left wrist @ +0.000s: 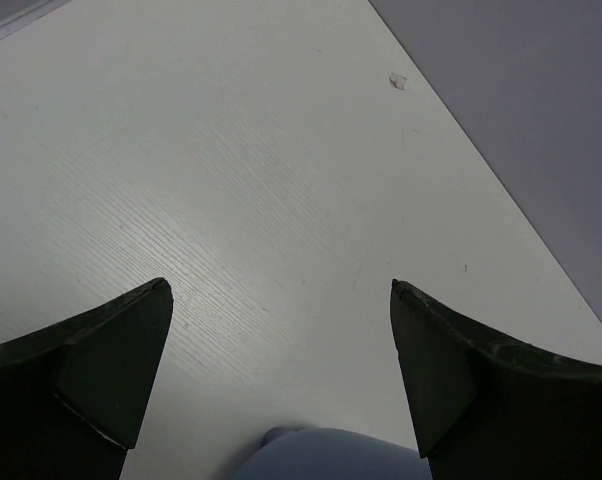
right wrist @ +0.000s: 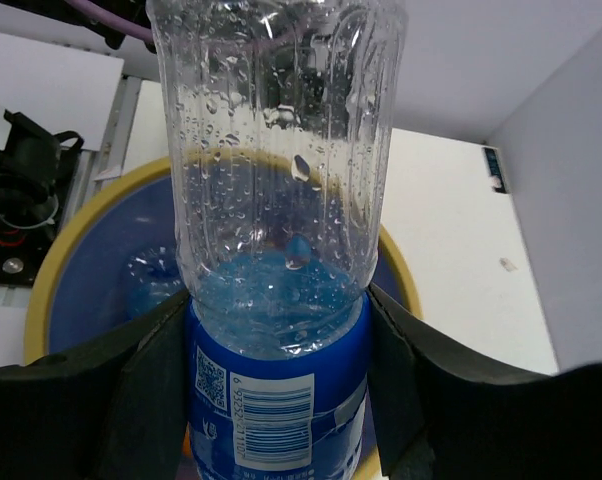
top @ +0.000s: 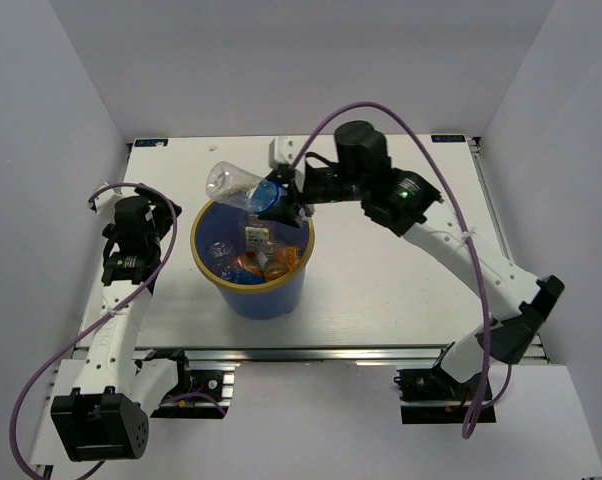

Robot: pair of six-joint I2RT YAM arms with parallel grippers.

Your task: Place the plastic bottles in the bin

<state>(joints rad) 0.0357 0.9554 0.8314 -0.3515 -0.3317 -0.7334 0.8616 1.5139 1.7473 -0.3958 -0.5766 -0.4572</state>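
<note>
Right jaws grip the blue-label bottle [right wrist: 276, 400] above the bin [top: 261, 303] — left jaws wide.

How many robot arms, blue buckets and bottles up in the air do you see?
Robot arms: 2, left arm and right arm
Blue bin: 1
Clear bottle with blue label, held above the bin by the right pincer: 1
Total: 4
The bin's other bottles overlap too much to count.
</note>
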